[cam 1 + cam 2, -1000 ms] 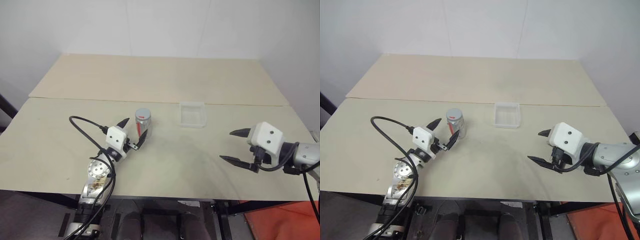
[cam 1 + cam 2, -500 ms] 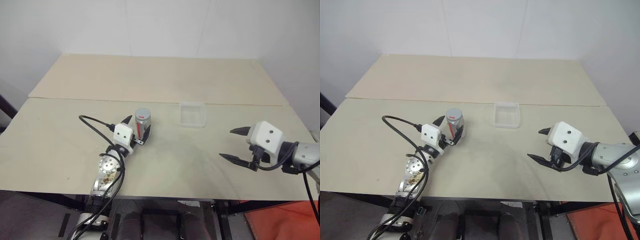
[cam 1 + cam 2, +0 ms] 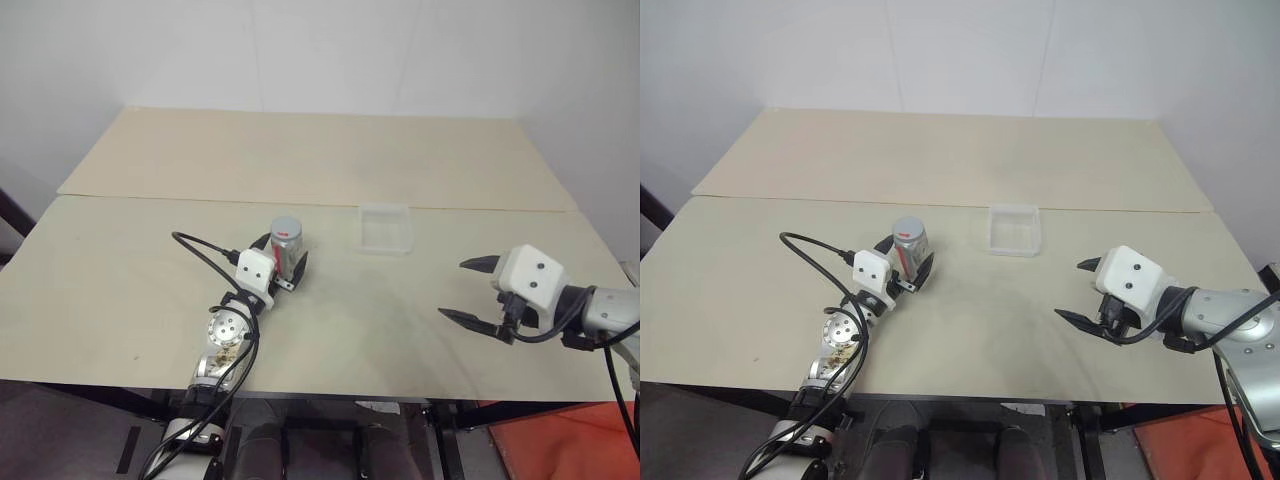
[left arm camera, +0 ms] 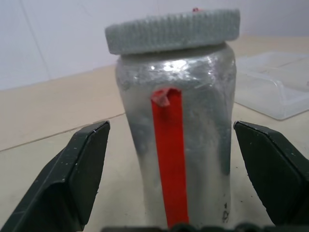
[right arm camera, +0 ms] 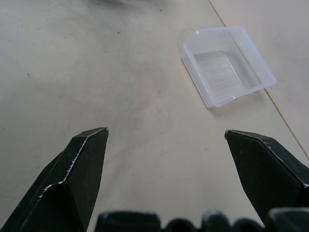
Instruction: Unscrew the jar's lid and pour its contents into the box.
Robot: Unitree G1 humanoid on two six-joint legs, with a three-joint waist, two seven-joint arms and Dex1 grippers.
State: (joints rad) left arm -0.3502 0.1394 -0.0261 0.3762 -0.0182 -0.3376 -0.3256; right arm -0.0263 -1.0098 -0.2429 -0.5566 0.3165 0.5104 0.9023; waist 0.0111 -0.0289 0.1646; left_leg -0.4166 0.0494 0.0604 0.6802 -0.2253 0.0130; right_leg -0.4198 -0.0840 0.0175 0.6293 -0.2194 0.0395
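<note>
The silvery jar [image 3: 286, 243] with a red stripe stands upright on the table, left of centre. Its grey ribbed lid [image 4: 173, 31] sits on top of it. My left gripper [image 3: 281, 255] is open around the jar, one black finger on each side, and the left wrist view shows a gap on both sides. What is in the jar is hidden. The clear plastic box [image 3: 386, 229] lies to the right of the jar, beyond the table's middle, and it holds nothing. My right gripper [image 3: 455, 289] hovers open near the table's right front, pointing toward the box [image 5: 227, 65].
The pale wooden table [image 3: 360, 300] has a seam [image 3: 150, 199] running across behind the jar and box, with a second board beyond it up to the white wall. A black cable [image 3: 200, 250] loops off my left wrist.
My left gripper has moved forward and to the right, bringing its fingers from short of the jar to either side of it. The jar, box and right gripper have not moved.
</note>
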